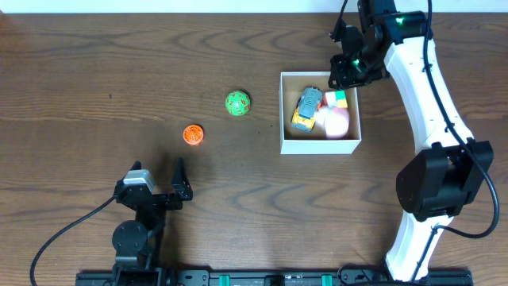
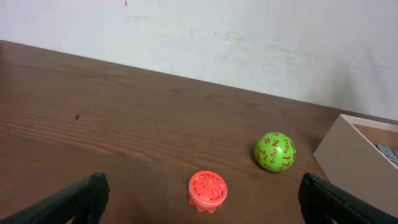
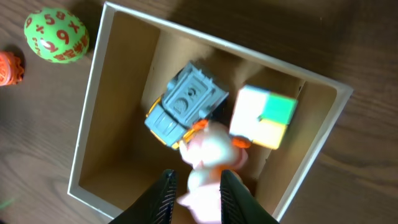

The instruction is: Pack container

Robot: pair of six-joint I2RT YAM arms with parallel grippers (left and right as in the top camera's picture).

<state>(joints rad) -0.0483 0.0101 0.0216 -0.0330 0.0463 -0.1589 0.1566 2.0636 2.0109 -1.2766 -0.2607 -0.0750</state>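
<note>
White-walled container (image 1: pixel 317 145), cardboard-lined, is seated right of centre on the wood table (image 1: pixel 95 63), inside the right arm's reach. Two items are packed in it: grey-and-yellow toy truck (image 1: pixel 305 108) towards the left, multicoloured cube (image 1: pixel 336 98) in the far right corner, with a pink toy (image 1: pixel 336 121) dropping in near right. They are bunched close to one another, and a strip of floor along the left wall is bare.

Right gripper (image 1: pixel 349 70) is hung over the container's far right edge, pointed down. In the wrist view its fingers (image 3: pixel 165 196) are seen parted, with the pink toy blurred beneath the gap. Overhead that toy is shown still dropping into the box, apart from the gripper, so the gripper is judged released with nothing gripped.

Left gripper (image 1: pixel 157 181) is parked near left, spread wide, nothing held. It is aimed so that the orange ridged disc (image 2: pixel 207 190) and the green numbered ball (image 2: pixel 275 151) are framed between its fingers. Both are loose on the table left of the container, the ball closer to the box and the disc closer to the left gripper.

Judged status: two in, one dropping in, two out. The disc is probably best taken by the left arm, being closest. The ball can roll, so a centred pinch would be needed. Both should fit on the bare floor at the left.
</note>
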